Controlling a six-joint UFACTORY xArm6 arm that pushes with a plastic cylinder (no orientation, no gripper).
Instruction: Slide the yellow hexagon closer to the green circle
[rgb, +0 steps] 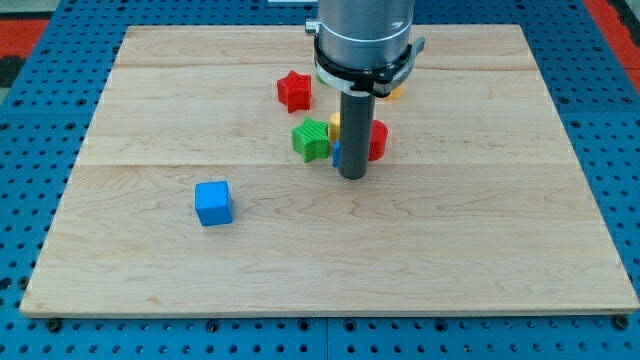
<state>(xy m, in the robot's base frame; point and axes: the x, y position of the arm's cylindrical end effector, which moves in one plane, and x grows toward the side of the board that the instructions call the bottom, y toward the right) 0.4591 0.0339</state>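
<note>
My tip (351, 177) rests on the wooden board just below a tight cluster of blocks at the centre. A yellow block (335, 124), mostly hidden by the rod, shows at the rod's left edge; I cannot make out its shape. A green block (311, 138), which looks star-shaped, sits just left of it. No green circle shows clearly. A small blue sliver (336, 154) shows at the rod's left side, and a red block (378, 140) at its right. Another yellow block (393, 92) is partly hidden behind the arm's body.
A red star (294, 90) lies toward the view's top, left of the arm. A blue cube (213, 203) sits alone at the lower left. The wooden board (480, 250) is surrounded by a blue pegboard (30, 180).
</note>
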